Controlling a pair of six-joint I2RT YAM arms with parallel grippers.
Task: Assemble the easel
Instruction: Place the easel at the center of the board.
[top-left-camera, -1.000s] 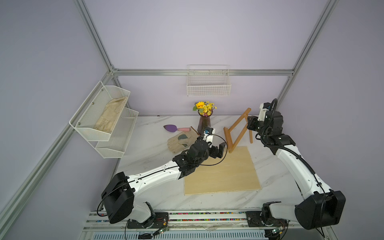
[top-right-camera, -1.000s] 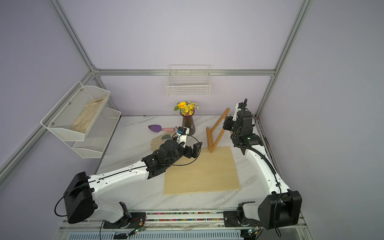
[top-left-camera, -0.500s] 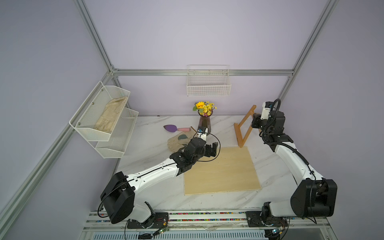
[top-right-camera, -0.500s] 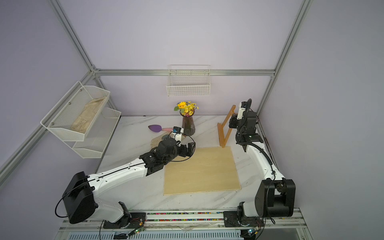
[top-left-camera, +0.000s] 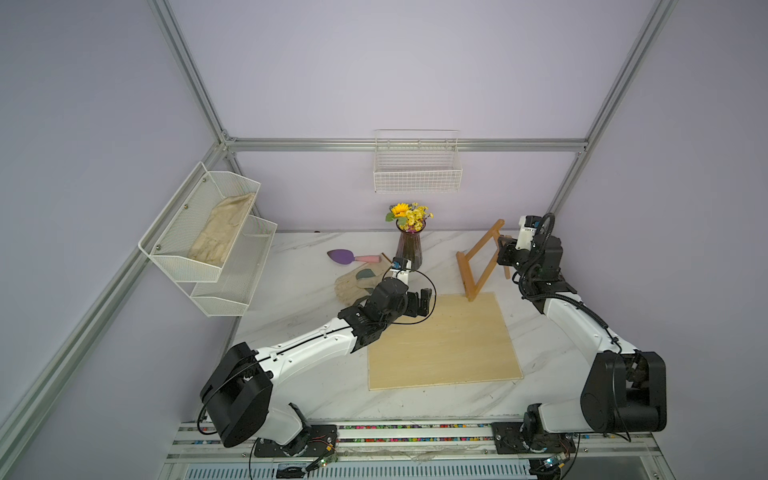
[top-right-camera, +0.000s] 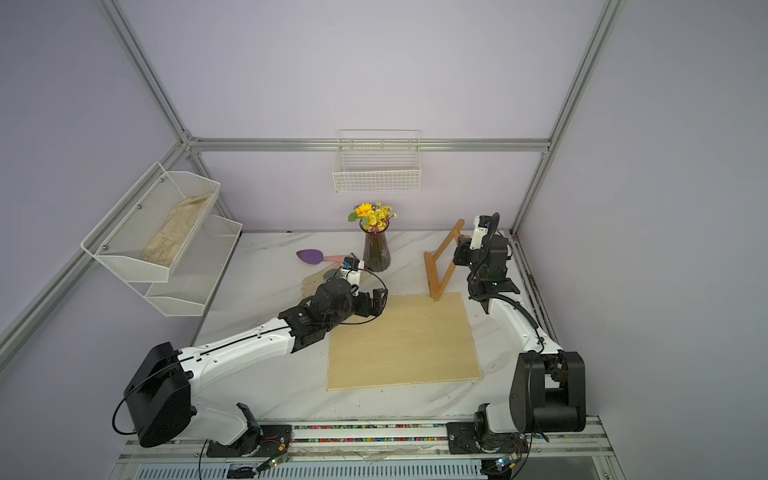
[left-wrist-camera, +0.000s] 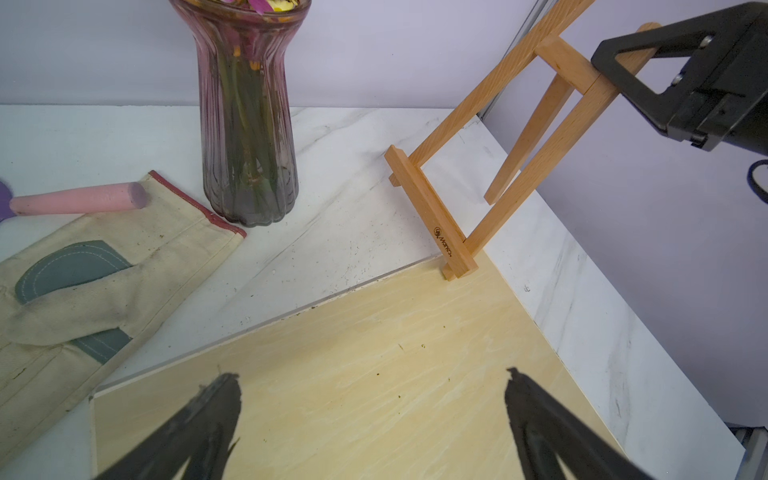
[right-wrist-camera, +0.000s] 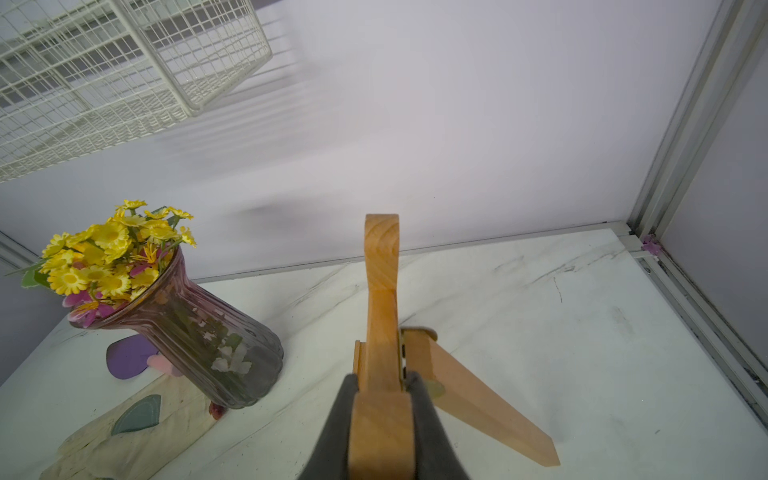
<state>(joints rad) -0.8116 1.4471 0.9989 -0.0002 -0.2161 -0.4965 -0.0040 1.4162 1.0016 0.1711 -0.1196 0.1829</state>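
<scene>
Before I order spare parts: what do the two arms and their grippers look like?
The left arm and right arm have white shells, bulky black joints and looping black cables. The left gripper and right gripper are black with tapering fingers.

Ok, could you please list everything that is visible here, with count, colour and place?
easel: 1, orange-brown wood, table's back right, one foot on the board's corner
board: 1, pale plywood, flat, table middle
vase: 1, purple glass, table back
flowers: 1 bunch, yellow, in vase
trowel: 1, purple and pink, left of vase
table glove: 1, beige, near trowel
shelf glove: 1, beige, upper tier
shelf: 1, white mesh, left wall
basket: 1, white wire, back wall
table: 1, white marble
left fingers: black, open, above board
right fingers: black, shut on easel
</scene>
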